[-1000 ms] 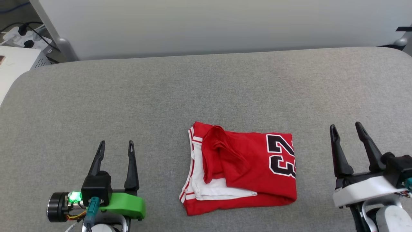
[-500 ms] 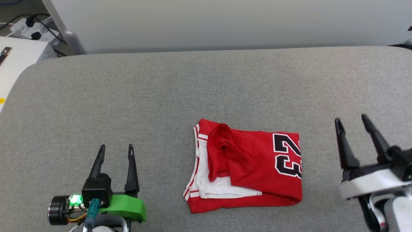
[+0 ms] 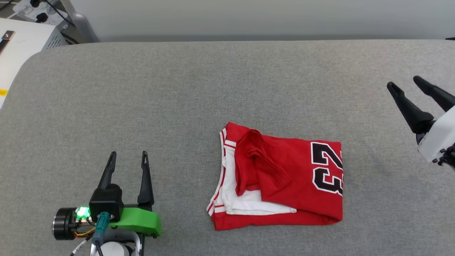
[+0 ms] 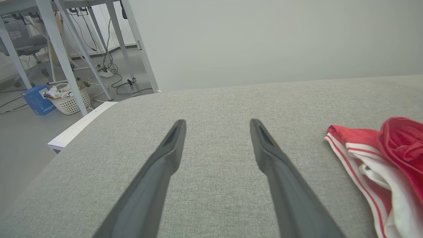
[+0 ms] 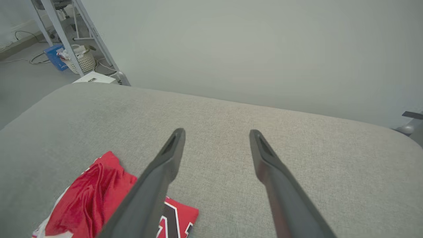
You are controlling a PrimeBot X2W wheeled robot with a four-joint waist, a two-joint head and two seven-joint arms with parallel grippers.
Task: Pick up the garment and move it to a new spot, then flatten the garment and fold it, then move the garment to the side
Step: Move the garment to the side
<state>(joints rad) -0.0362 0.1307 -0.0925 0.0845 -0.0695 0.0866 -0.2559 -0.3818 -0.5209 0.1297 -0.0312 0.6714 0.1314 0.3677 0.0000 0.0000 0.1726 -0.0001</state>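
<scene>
Your left hand (image 3: 128, 154) is spread wide and empty over the near left of the grey tabletop (image 3: 177, 89). Your right hand (image 3: 403, 81), also spread and empty, is at the right edge. Between them, well apart from both, the red shirt (image 3: 284, 177) lies folded.

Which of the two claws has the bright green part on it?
The left claw, lower left in the head view: a green cover sits at its base. The right claw has a white body instead.
</scene>
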